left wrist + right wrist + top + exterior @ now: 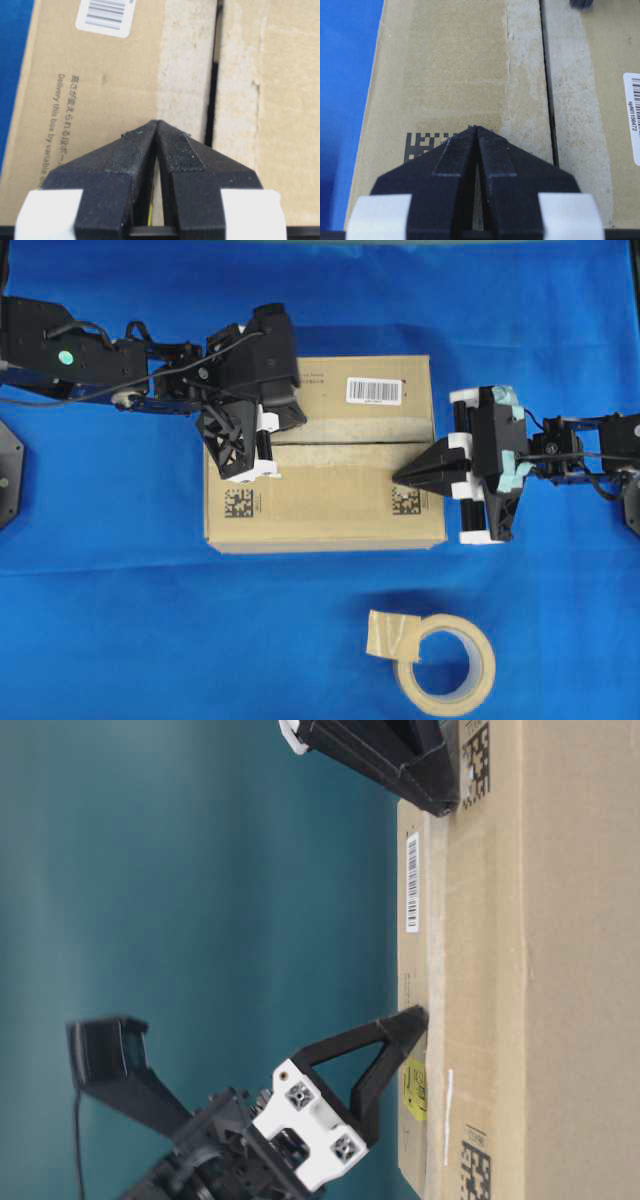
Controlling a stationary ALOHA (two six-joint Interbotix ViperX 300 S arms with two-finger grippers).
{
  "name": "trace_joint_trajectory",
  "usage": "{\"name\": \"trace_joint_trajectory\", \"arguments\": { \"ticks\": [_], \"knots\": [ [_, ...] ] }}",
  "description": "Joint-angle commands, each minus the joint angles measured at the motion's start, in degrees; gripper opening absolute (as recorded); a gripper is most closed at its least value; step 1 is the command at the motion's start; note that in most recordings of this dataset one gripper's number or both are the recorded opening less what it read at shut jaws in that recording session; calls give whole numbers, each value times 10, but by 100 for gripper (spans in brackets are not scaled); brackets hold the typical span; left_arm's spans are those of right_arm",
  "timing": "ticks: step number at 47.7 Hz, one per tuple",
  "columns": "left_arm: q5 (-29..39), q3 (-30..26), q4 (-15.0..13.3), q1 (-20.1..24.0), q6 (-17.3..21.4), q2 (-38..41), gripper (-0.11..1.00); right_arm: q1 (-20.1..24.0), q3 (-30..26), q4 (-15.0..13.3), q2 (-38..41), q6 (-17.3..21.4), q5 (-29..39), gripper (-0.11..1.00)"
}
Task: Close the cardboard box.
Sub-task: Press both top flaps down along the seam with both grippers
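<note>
Left end effector [262,453] and right end effector [408,475]: both pinched closed, empty, tips on flaps of box [325,510], mid-worktop. Flaps lie flat w/ narrow seam gap. Operator should press straight down beside seam, evenly; avoid sideways drag.

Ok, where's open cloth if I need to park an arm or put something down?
Free: the blue cloth left of the tape roll, and the strip behind the cardboard box. Crowded: the box top, with the left gripper and right gripper on it.
</note>
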Motion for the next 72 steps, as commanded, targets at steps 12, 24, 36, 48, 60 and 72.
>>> {"name": "trace_joint_trajectory", "arguments": {
  "ticks": [12, 24, 36, 48, 60, 72],
  "knots": [
    [-24, 12, -2, -11, -9, -11, 1, -21, -10, 0, -3, -3, -10, 0],
    [-24, 12, -2, -11, -8, -11, 1, -61, -4, 0, -3, -4, -7, 0],
    [-24, 13, -2, -15, -8, -11, 1, -71, 11, 0, -3, -4, -10, 0],
    [-36, 15, -2, -15, -8, -12, 1, -71, 20, 0, -3, -4, -13, 0],
    [-105, 42, -2, -20, -9, -29, 1, -72, 30, 0, -4, -4, -31, 0],
    [-255, 129, -2, -25, -5, -81, 1, -72, 32, 0, -3, -4, -37, 0]
  ]
}}
